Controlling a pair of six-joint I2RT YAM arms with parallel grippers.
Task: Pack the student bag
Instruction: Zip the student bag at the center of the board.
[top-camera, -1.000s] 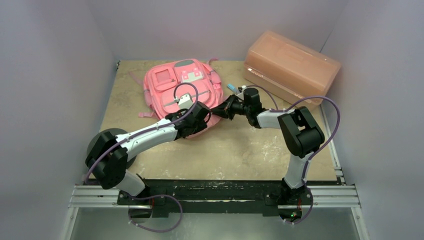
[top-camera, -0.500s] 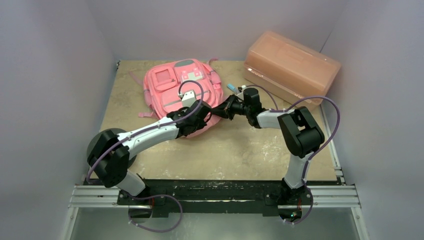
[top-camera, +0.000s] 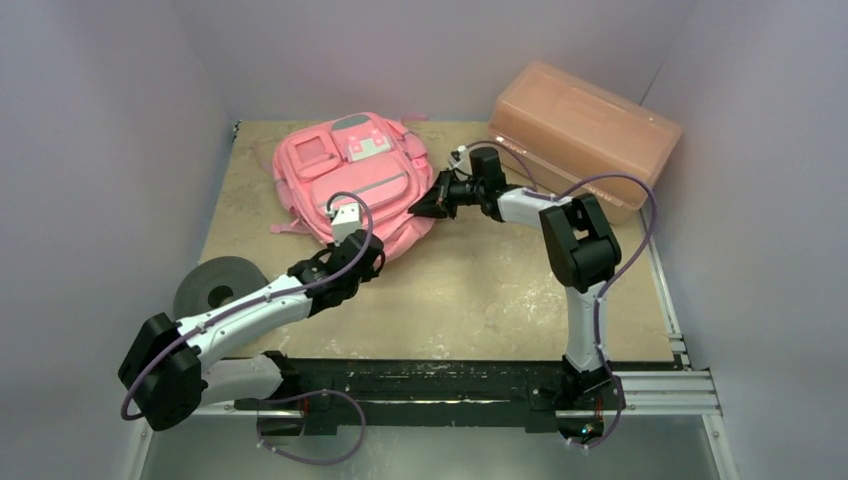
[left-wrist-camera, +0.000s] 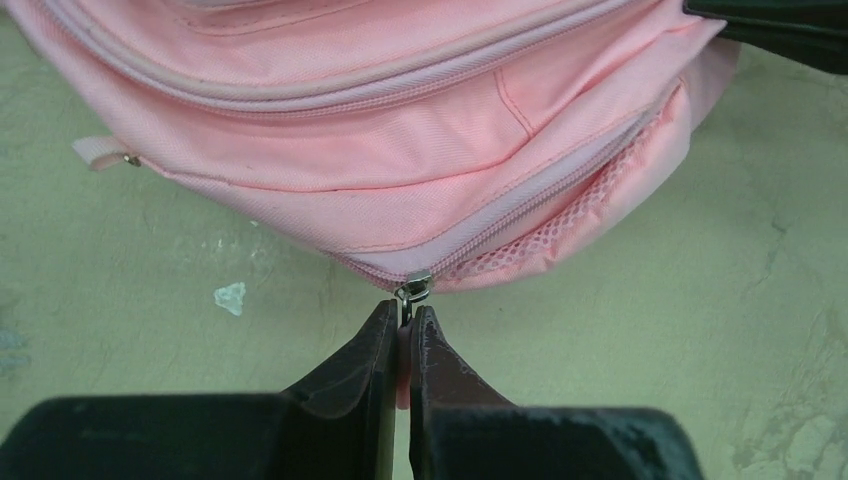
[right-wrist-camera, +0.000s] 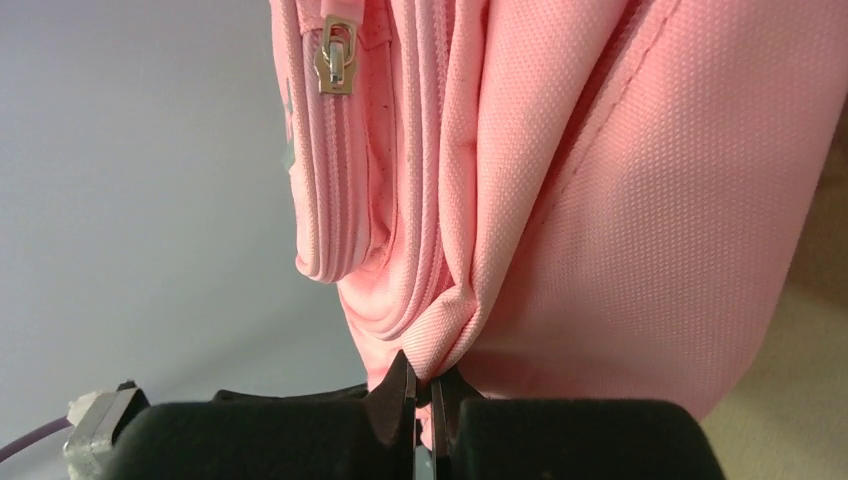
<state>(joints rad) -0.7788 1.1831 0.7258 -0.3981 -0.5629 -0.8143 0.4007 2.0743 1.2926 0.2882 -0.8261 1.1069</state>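
The student bag (top-camera: 340, 175), a soft pink backpack with grey-and-white patches, lies face up at the back left of the table. My left gripper (top-camera: 372, 252) is at the bag's near edge. In the left wrist view it (left-wrist-camera: 405, 318) is shut on the pink zipper pull, just below the metal slider (left-wrist-camera: 414, 287) of a side zip. My right gripper (top-camera: 422, 207) is at the bag's right side. In the right wrist view it (right-wrist-camera: 428, 388) is shut on a pinched fold of the bag's fabric (right-wrist-camera: 560, 220), which is raised.
A rigid translucent orange-pink plastic box (top-camera: 580, 130) stands at the back right, close behind the right arm. A grey roll (top-camera: 213, 285) lies at the left edge beside the left arm. Plain walls close in three sides.
My left gripper has shut on the zipper pull and drawn back toward the near edge. My right gripper has moved farther back with the bag's side, and the bag has shifted back and left.
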